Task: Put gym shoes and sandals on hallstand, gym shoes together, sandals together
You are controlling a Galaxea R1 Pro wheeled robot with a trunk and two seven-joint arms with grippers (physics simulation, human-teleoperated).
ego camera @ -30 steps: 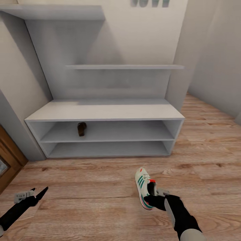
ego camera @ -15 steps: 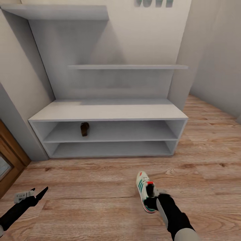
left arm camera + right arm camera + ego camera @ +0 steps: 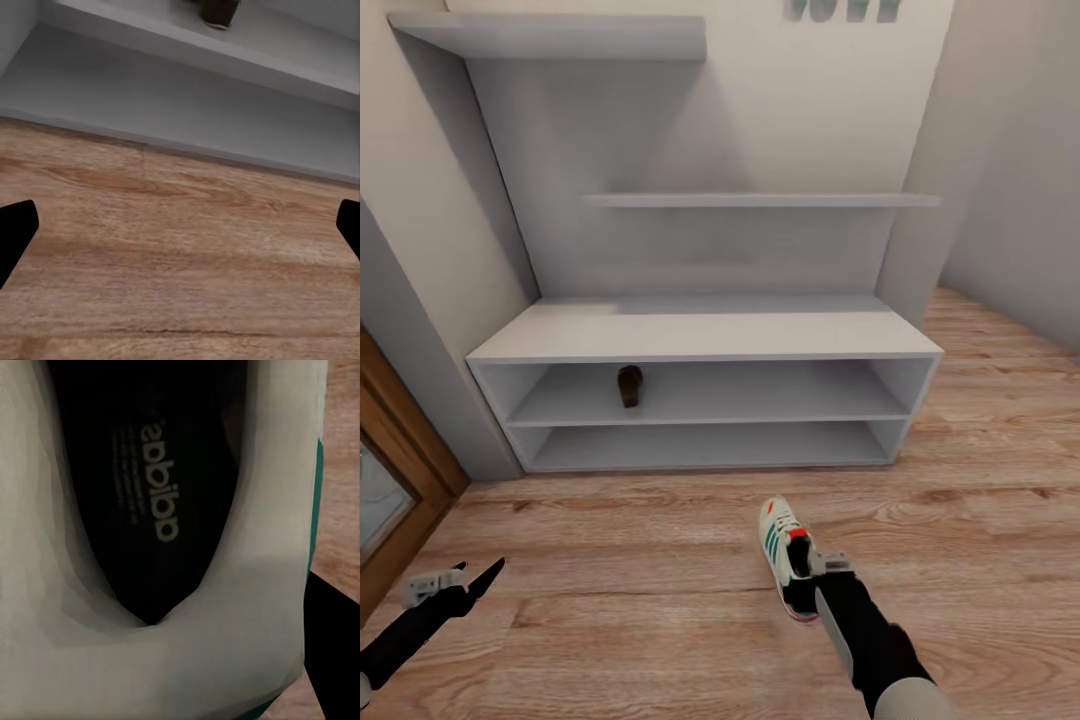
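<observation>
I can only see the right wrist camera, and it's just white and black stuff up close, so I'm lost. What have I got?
Observer: In the head view, your right gripper is clamped on the heel end of a cream-white lace-up sneaker with green side stripes.
Operator: Where do I take it?
Observer: The pale grey-white shoe rack with a long bench top stands straight ahead against the wall, across a stretch of light brown wood-plank floor.
Operator: Is anything on it?
Observer: One small dark-brown sandal sits on the upper of the two low shelves, toward the left end.
</observation>
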